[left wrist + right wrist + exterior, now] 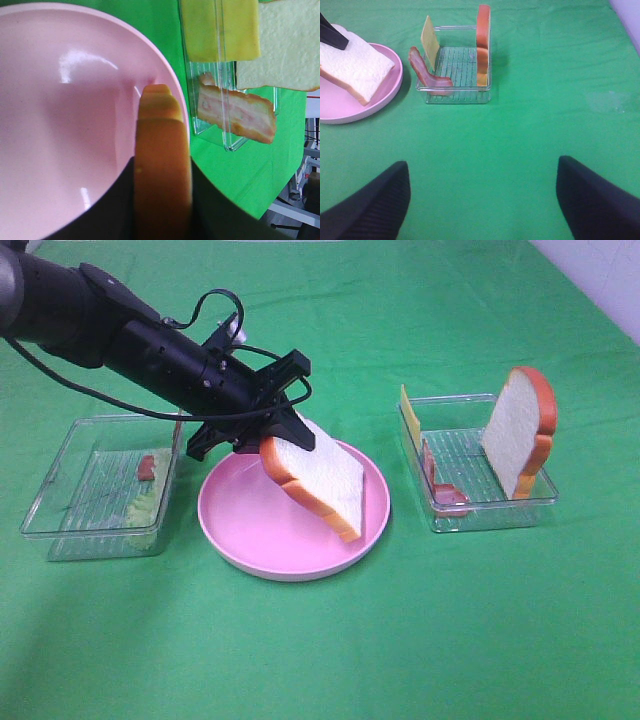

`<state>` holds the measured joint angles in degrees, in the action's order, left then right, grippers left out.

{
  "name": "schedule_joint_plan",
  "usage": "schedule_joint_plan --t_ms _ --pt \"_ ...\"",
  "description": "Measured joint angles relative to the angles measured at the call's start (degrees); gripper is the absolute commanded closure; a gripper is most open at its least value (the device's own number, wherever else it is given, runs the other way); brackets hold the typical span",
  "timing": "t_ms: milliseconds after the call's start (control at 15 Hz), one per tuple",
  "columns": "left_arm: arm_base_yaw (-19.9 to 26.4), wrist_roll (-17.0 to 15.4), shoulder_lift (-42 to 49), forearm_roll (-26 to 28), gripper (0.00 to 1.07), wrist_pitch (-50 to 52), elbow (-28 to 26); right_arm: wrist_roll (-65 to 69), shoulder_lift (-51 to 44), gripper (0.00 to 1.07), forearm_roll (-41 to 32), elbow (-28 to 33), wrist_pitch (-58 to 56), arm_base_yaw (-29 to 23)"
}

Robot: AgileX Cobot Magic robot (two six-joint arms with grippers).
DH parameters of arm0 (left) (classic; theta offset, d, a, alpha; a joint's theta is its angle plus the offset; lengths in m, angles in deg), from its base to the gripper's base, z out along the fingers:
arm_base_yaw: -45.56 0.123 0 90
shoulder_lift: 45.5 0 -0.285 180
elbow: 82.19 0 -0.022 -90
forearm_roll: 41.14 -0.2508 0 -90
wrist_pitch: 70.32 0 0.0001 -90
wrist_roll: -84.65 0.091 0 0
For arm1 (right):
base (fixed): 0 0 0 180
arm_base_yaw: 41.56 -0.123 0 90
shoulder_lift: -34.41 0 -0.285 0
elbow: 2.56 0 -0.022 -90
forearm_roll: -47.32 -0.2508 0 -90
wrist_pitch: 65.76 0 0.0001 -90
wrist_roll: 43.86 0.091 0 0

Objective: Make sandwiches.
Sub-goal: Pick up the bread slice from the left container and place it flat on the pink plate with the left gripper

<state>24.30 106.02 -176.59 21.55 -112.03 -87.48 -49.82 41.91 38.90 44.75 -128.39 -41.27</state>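
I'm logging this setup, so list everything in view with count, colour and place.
cloth: 1, green, underneath
plate: 1, pink, centre
left tray: 1, clear, left of plate
right tray: 1, clear, right of plate
held bread slice: 1, white, orange crust, over plate
standing bread slice: 1, same, upright in right tray
cheese: 1, yellow, right tray's left end
right bacon: 1, reddish-pink, beside cheese
left bacon: 1, reddish-pink, left tray
lettuce: 1, green, left tray
left gripper: 1, black, shut on held bread slice
right gripper: 1, black, open above cloth
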Motion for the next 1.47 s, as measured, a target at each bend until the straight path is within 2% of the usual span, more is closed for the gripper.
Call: schedule_joint_plan --t_ms 67,200,400,533,667,733,800,867,933,1067,1200,1267,1333,1400,1467 --pt "0.0 -0.2 0.0 -0.1 0.74 -0.2 0.0 0.0 0.0 0.31 0.0 0.0 0.0 0.0" --pt "0.0 -0.2 0.0 -0.1 0.52 -0.6 0.0 0.0 0.0 0.31 0.0 0.0 0.0 0.0" --pt "0.0 -0.2 0.0 -0.7 0.40 -1.1 0.0 0.0 0.0 0.31 0.0 0.0 0.0 0.0" --pt "0.0 -0.2 0.0 -2.4 0.38 -1.4 0.0 0.0 0.0 0.31 0.0 0.0 0.0 0.0" --pt "-0.1 -0.4 0.1 -7.0 0.38 -2.9 -1.0 0.0 0.0 0.31 0.0 0.0 0.0 0.0" --pt "-0.5 -1.6 0.1 -10.5 0.37 -3.4 -2.1 0.0 0.0 0.31 0.0 0.0 0.0 0.0" --pt "-1.5 -5.1 0.1 -16.6 0.36 -4.1 -4.4 0.0 0.0 0.31 0.0 0.0 0.0 0.0" --pt "-2.3 -7.3 0.1 -19.5 0.35 -4.6 -5.6 0.0 0.0 0.31 0.0 0.0 0.0 0.0" --pt "-3.7 -11.1 0.1 -26.0 0.33 -5.5 -7.4 0.0 0.0 0.31 0.0 0.0 0.0 0.0" --pt "-7.2 -20.9 0.1 -39.2 0.31 -8.9 -12.6 0.0 0.0 0.31 0.0 0.0 0.0 0.0" --pt "-9.3 -28.4 0.1 -48.6 0.29 -14.3 -18.2 0.0 0.0 0.31 0.0 0.0 0.0 0.0" --pt "-9.5 -31.1 0.1 -51.6 0.29 -17.5 -21.4 0.0 0.0 0.31 0.0 0.0 0.0 0.0" --pt "-9.5 -32.1 0.1 -52.7 0.29 -19.5 -22.7 0.0 0.0 0.31 0.0 0.0 0.0 0.0" --pt "-9.3 -34.8 0.1 -56.0 0.30 -26.2 -28.2 0.0 0.0 0.31 0.0 0.0 0.0 0.0" --pt "-9.3 -35.5 0.2 -58.1 0.30 -27.2 -30.5 0.0 0.0 0.31 0.0 0.0 0.0 0.0"
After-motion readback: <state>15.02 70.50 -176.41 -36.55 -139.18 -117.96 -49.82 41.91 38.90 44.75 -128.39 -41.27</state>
